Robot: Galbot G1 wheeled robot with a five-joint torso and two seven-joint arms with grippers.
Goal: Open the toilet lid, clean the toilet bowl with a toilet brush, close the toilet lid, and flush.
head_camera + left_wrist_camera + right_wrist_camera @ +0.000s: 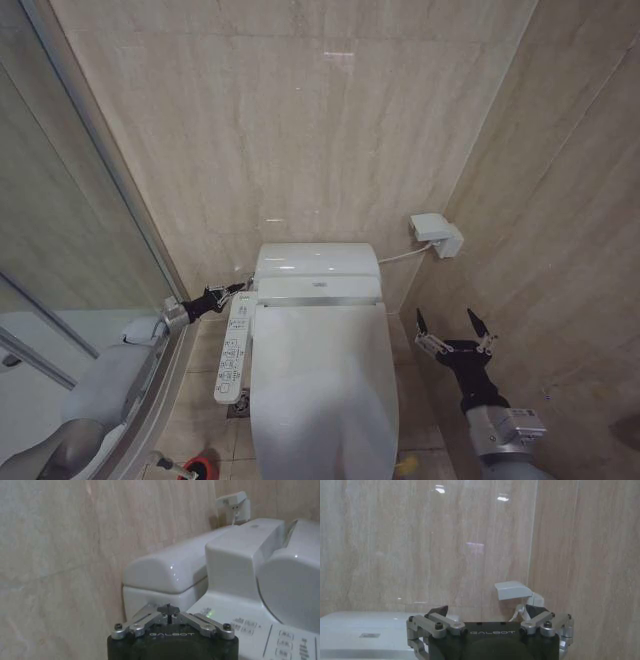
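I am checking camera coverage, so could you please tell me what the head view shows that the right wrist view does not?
Head view alone: the closed glossy white toilet lid, the side control panel, the red brush holder cup on the floor, and the shut left gripper at the tank's side. Right wrist view alone: nothing further. Both: the open right gripper, the white wall box, the white tank top.

Beige marble-tiled walls (300, 120), glass partition (60, 230)
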